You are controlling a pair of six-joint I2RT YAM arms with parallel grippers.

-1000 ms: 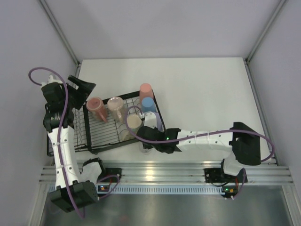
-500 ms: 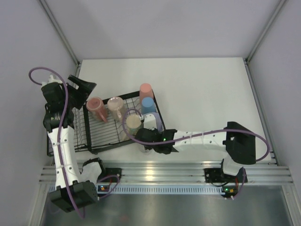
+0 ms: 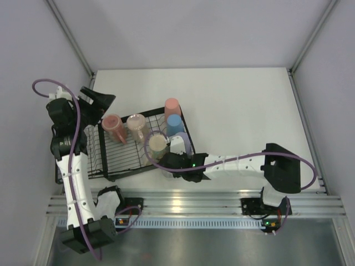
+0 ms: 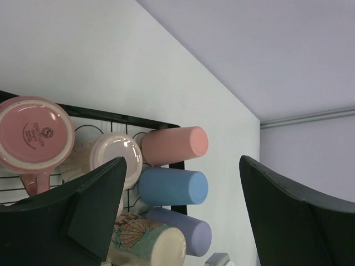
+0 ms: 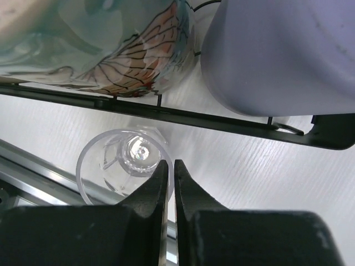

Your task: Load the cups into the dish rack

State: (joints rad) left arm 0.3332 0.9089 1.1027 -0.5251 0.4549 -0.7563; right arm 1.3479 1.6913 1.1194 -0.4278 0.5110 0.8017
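The black wire dish rack point(image 3: 119, 162) holds a salmon tumbler point(image 3: 172, 105), a blue tumbler point(image 3: 175, 123), a lavender tumbler point(image 3: 182, 145), a cream shell-print mug point(image 3: 157, 143), a pink mug point(image 3: 112, 124) and another pale cup point(image 3: 136, 125). A small clear glass point(image 5: 119, 166) stands on the table just outside the rack's near rim. My right gripper point(image 5: 171, 165) is shut on that glass's rim wall, with one finger inside the glass and one outside. My left gripper point(image 4: 182, 166) hangs open and empty above the rack's far left corner, looking down on the cups.
The rack's near rail point(image 5: 222, 119) runs right behind the clear glass. The metal frame rail point(image 3: 194, 199) lies along the table's near edge, close in front of the right gripper. White table point(image 3: 244, 111) stretches to the right of the rack.
My right gripper came down a little at the rack's near side and closed its jaws on the clear glass's rim. The left arm shifted only slightly.
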